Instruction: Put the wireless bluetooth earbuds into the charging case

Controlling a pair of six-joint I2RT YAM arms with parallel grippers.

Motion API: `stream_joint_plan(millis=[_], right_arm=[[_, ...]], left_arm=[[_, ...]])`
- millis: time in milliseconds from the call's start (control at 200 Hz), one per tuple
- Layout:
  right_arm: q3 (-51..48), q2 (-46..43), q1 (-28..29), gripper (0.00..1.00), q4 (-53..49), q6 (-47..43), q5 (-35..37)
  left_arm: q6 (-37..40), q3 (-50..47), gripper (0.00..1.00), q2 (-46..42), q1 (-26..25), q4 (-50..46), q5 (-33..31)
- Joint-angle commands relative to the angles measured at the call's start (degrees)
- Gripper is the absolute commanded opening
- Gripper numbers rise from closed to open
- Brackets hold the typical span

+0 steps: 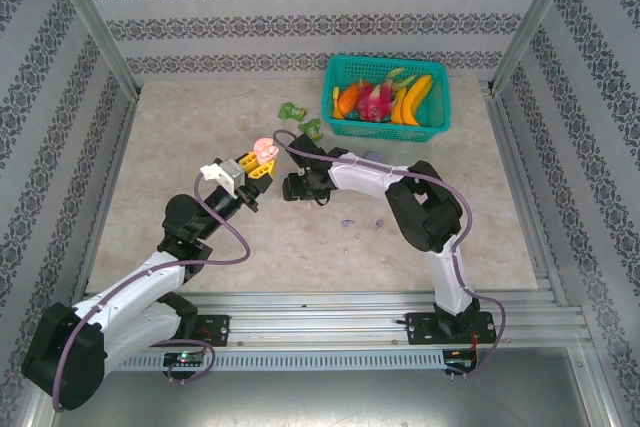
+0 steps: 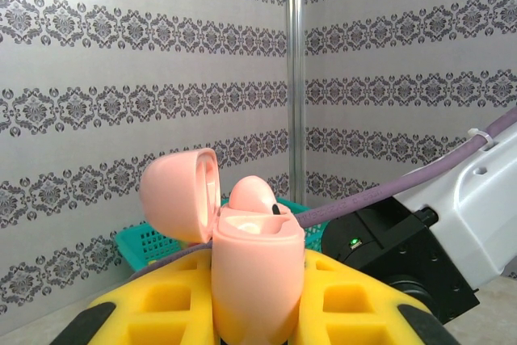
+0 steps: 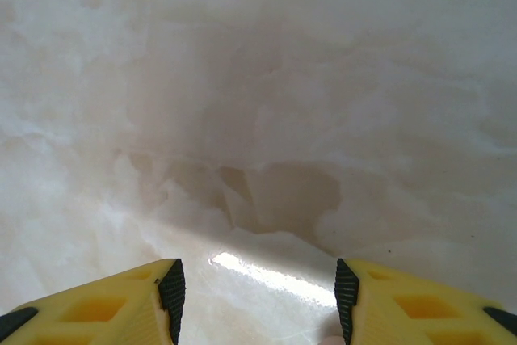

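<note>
- As my mark I take the green basket [image 1: 385, 130] at the far side of the worktop [image 1: 180, 197]; it holds coloured fruit [image 1: 410, 99].
- The left tool [image 1: 256, 168] hangs to the left of the basket and nearer to me, raised above the worktop. Its yellow fingers [image 2: 161, 305] are closed tight on the lower half of the pink charging case [image 2: 254, 272].
- The case stands upright and open. In the left wrist view its lid [image 2: 179, 193] is swung over to the left.
- One pink earbud [image 2: 252, 191] sits in the top of the case, and its rounded back rises above the rim.
- The right tool [image 1: 293, 187] is also left of the basket, a little nearer to me than the left tool and just beside it. In its own wrist view the fingers [image 3: 105, 305] stand about half apart with bare worktop between them — I see nothing in their hold.
- A small pale purple piece [image 1: 347, 222] — a purple earbud, I think — lies on the worktop well to the near side of the basket, close to the right arm.
- Two green wrappers [image 1: 292, 110] lie just left of the basket.
</note>
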Motion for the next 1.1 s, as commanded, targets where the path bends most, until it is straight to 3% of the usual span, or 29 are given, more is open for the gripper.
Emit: stream_joint_plan(millis=[0, 729, 1094], right_arm=[[-1.8, -1.0, -0.6, 0.54, 0.3, -0.8, -0.4], [-9.7, -8.4, 0.4, 0.51, 2.7, 1.4, -1.5], [-7.0, -7.1, 0.0, 0.51, 0.6, -0.4, 1.4]], left_arm=[[0.9, 0.3, 0.0, -0.3, -0.1, 1.0, -0.5], [0.6, 1.1, 0.0, 0.3, -0.1, 1.3, -0.6], [0.5, 1.5, 0.0, 1.0, -0.1, 1.7, -0.6]])
